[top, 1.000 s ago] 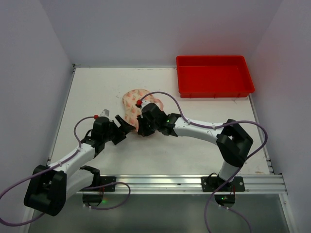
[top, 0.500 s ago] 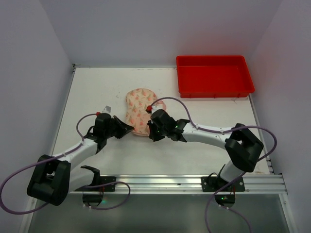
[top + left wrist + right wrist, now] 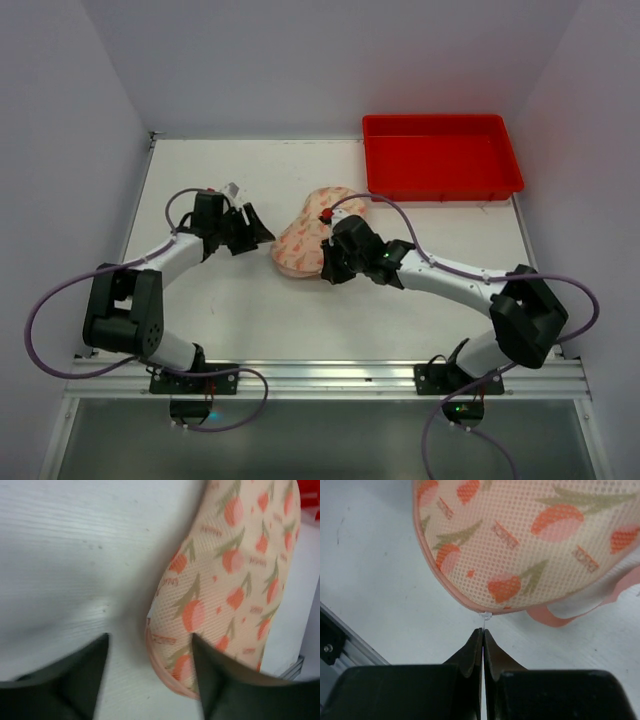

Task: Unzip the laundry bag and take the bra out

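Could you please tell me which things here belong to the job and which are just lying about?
Job: laundry bag; its zipper pull, pinched by the right gripper; left gripper, open beside the bag.
Lying about: red tray at the far right.

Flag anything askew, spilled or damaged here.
Nothing spilled or damaged. The laundry bag lies slanted across the table, its pink loop trailing loose; the right gripper pinches its zipper pull, so the tilt looks like handling.

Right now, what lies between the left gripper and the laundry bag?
Only air separates the left gripper from the laundry bag. The top view shows this. The left wrist view also shows white tabletop beside the bag's edge.
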Controlling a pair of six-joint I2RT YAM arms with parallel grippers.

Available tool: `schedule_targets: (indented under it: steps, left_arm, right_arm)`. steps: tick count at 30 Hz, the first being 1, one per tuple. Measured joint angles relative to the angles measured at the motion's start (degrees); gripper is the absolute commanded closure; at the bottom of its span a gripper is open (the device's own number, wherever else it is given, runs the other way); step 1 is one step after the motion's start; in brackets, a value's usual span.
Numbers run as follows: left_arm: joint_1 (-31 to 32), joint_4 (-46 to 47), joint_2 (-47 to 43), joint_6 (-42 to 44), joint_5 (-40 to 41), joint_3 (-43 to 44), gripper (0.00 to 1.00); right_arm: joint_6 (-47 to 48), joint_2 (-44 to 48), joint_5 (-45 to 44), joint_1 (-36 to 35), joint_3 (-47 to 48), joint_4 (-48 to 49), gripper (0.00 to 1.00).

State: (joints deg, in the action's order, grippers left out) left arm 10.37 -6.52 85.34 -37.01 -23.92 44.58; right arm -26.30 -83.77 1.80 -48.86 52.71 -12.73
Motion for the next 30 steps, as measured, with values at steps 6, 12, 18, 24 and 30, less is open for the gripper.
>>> schedule_targets:
  steps: [6,12,18,24,30]
  left_arm:
    - [-4.42,-0.52,-2.99,-1.77,2.6,-0.79,0.01]
    - [-4.17,2.86,-19.54,-10.08,2.82,-13.7,0.03]
    - [-2.23,6.05,-22.1,-17.79,2.21,-19.91,0.09]
    - [2.62,10.49,-20.39,-22.51,3.54,-19.93,0.67]
    - [2.97,11.43,-16.46,-23.28,4.66,-19.23,1.0]
  right_arm:
    - [-1.07,-11.8,5.6,-2.71,12.98,-0.52,1.0]
    - [-2.71,-19.04,9.99,-4.0,21.99,1.36,1.0]
    - [-2.86,-20.48,11.23,-4.61,22.67,1.6,1.0]
    - [-3.06,-21.0,11.19,-4.76,22.67,1.57,1.0]
    - [-2.71,-18.93,7.87,-4.42,17.68,2.51,1.0]
